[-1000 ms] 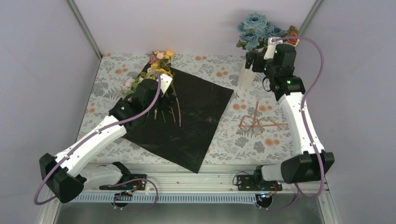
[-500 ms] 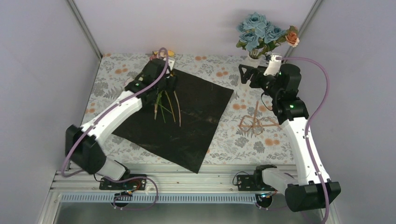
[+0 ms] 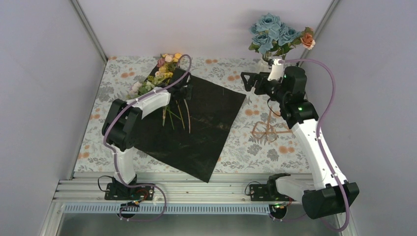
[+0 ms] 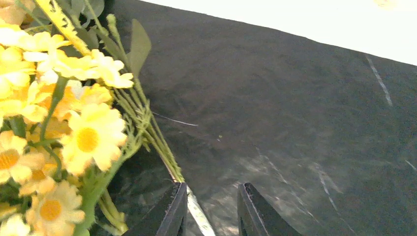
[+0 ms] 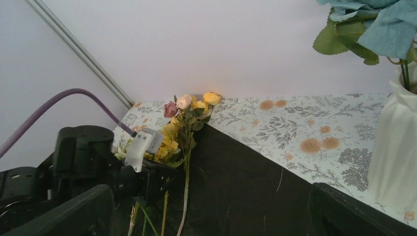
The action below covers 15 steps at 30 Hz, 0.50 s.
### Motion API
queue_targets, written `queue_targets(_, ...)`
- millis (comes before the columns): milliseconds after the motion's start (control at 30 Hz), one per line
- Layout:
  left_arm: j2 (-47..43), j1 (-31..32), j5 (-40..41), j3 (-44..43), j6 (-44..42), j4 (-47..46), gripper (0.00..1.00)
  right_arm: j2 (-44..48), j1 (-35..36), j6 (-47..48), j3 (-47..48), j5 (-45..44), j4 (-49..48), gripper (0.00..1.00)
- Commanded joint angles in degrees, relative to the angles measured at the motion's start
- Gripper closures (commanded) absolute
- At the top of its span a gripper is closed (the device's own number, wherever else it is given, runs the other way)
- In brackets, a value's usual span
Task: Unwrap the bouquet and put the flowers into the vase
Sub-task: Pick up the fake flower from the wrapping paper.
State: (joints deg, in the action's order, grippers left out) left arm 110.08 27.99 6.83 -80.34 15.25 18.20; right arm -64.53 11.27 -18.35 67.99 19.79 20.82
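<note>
The left jaws sit low over the black sheet [image 4: 295,123], close together with a narrow gap between them. A pale strip lies against the inner face of one finger [image 4: 172,214]; whether a stem is pinched there I cannot tell. Just beside them are the flowers [image 4: 88,137], yellow daisies on thin green stems. From above, the bunch lies at the far left corner of the sheet, blooms toward the back wall and loose stems [image 3: 178,114] trailing onto the black. The sheet is spread flat on the counter's flowered cloth [image 3: 231,147].

The right jaws are spread wide and hold nothing, hanging in the air and pointing left toward the bunch. The white vase [image 5: 393,157] stands upright just beside them at the back right of the counter. It holds blue flowers [image 3: 270,30] and an orange bloom [image 3: 308,42]. A loop of brown string [image 3: 268,129] lies on the cloth, near the right arm [image 3: 310,132].
</note>
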Motion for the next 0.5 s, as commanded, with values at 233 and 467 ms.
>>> queue_targets(233, 7.7, -2.92, -1.01, -2.65, 4.23, -7.14, 0.78, 1.07, 1.74, 1.18, 1.29, -2.0, 0.93, 0.01)
queue_targets(467, 11.56, -4.28, -1.7, -4.0, 5.79, -6.17, 0.77, 1.54, 2.0, 1.15, 1.95, 0.31, 0.69, 0.0)
